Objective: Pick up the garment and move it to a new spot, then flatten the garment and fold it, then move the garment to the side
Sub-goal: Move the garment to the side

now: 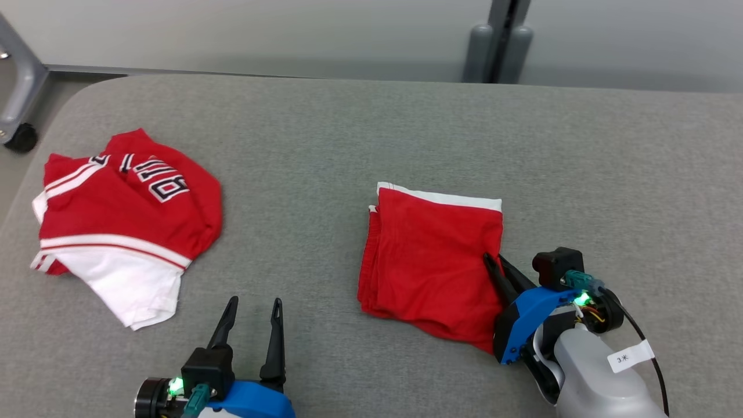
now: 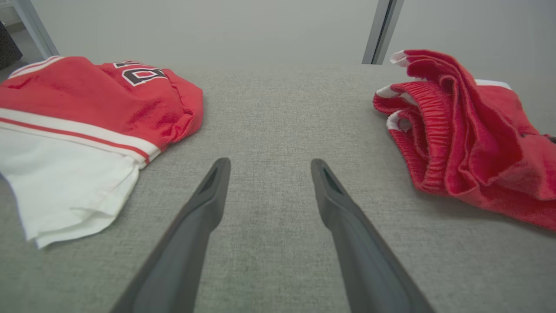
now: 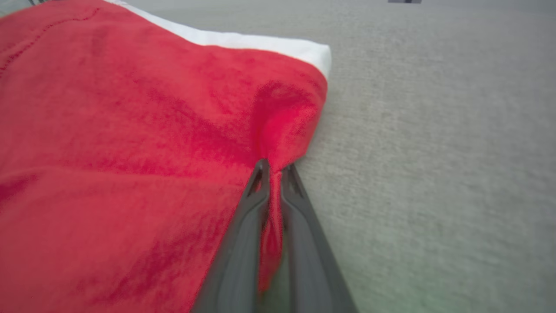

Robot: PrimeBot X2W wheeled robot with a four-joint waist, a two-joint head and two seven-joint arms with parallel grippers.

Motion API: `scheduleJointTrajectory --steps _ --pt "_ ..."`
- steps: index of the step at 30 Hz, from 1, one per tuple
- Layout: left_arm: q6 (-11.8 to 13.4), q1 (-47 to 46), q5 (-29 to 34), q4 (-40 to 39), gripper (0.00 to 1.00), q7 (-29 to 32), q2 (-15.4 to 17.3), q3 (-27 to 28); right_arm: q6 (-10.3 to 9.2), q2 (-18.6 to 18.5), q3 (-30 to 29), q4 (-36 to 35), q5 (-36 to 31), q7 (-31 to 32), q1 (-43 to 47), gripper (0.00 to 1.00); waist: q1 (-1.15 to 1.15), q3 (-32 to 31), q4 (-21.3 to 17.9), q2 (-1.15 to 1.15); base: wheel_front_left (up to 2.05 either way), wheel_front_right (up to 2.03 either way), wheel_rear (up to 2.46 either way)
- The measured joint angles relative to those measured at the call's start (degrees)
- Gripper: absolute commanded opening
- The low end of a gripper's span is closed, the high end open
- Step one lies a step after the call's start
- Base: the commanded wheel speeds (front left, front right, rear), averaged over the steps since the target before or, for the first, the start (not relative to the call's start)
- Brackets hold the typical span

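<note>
Garment [image 1: 432, 255], red, folded, white band along far edge, lies centre-right on grey table [image 1: 371, 128]. My R pincer [image 1: 493, 257] pressed together on garment's right edge: red fold pinched btwn fingers, cloth puckered up at tips. Rest of garment flat on table. My L pincer [image 1: 255, 302] spread wide, nothing btwn fingers, at near side of table, left of garment & apart from it. Red & white jersey [image 1: 125, 215] w/ dark lettering lies crumpled at left, well apart from garment.
</note>
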Motion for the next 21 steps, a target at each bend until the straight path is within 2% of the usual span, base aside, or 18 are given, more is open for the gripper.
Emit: scheduleJointTrajectory --steps 7,15,21 --pt "-1.86 -0.43 -0.24 -0.88 1.00 -0.01 -0.02 -1.36 -0.02 -0.21 -0.75 -2.53 1.00 -0.12 2.71 0.00 -0.01 -0.46 -8.09 0.00 0.00 0.00 0.00" --pt "-2.42 -2.56 -1.31 -0.35 1.00 -0.01 -0.07 -4.38 -0.02 -0.23 -2.71 -3.46 -0.13 -0.15 5.42 0.00 -0.01 -0.87 -19.63 0.00 0.00 0.00 0.00" --pt "-2.20 -3.41 -1.87 -0.18 1.00 0.00 -0.07 -4.79 -0.03 -0.36 -4.69 -4.43 -0.88 -0.10 7.34 0.00 -0.01 -1.33 -26.09 0.00 0.00 0.00 0.00"
